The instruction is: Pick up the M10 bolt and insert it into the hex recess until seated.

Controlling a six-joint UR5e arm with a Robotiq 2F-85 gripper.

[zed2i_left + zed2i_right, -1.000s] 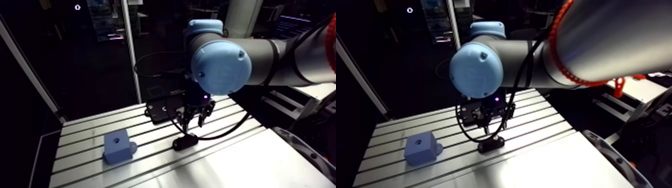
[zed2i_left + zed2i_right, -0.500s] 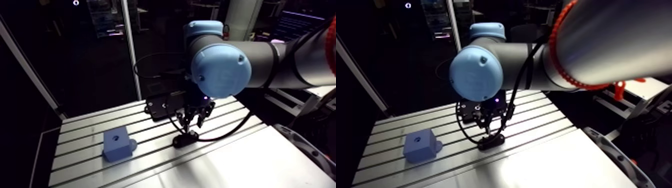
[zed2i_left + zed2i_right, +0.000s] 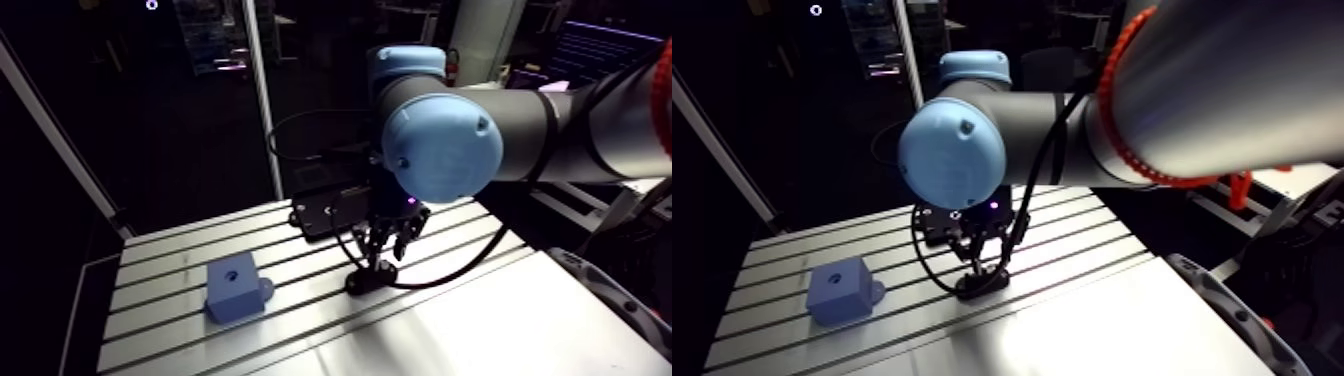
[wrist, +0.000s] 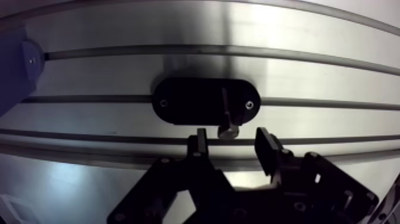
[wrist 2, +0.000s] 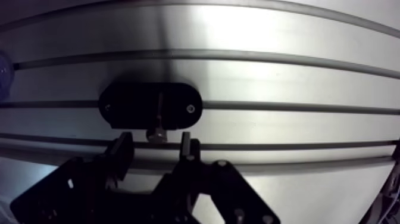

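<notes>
Steel-grey on black: M10 bolt (image 4: 228, 119) standing upright in an oval black holder (image 4: 184, 102) just ahead of the end effector (image 4: 232, 142), head end poking out toward the gap between the fingers (image 4: 199, 144). Spread open and gripping nothing, with one finger either side of the bolt head and, as far as can be told, clear of it.

Likely trouble on closing: catching only the edge of the head, so tilting the bolt in its cradle and lifting it crooked. Held crooked, apt to jam at the recess rather than seat. Lowered too far, liable to scrape the counter (image 4: 309, 71) or snag a slot.

Wrist pointing straight down, low over the counter. Blue block (image 3: 235, 288), hole in its top face, well apart to one side of the end effector.
</notes>
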